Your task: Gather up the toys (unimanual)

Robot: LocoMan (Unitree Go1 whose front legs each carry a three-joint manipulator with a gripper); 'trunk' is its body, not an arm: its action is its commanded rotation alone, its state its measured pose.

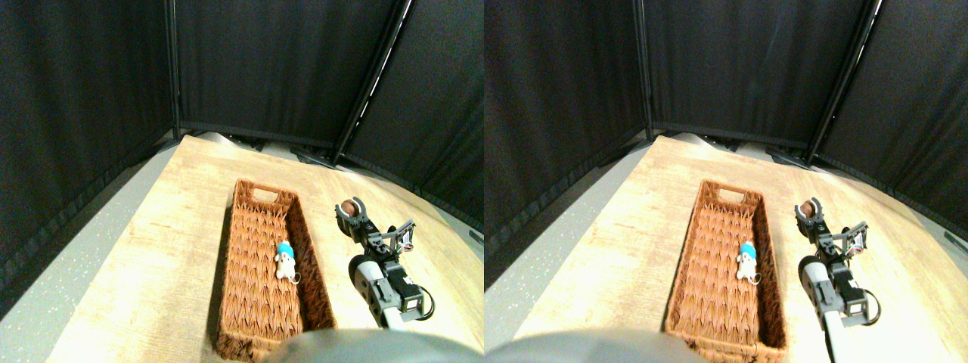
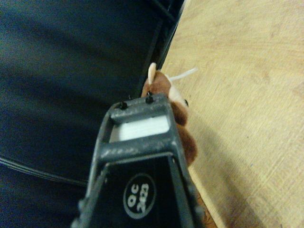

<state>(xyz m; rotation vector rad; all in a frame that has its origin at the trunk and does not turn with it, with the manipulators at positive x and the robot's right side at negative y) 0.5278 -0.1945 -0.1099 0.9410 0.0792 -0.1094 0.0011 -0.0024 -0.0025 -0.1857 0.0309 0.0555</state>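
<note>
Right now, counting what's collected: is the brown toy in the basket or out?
Out. The brown toy sits in the right gripper, beside the basket.

Right arm (image 1: 386, 283) was black and grey, boxy motor blocks, thin black cable looped at side. Gripper (image 1: 350, 210) was dark, forked, open-frame jaw with two small black screws.

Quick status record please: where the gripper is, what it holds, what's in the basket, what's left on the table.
gripper: right gripper above the wooden table, to the right of the basket, outside it
held: brown plush toy sits between the jaws, also seen beside the jaw in the wrist view
basket: long wicker basket on the table
in basket: one white-with-blue plush toy, lying near the right wall
loose toys on table: none visible
backdrop: black curtains
</note>
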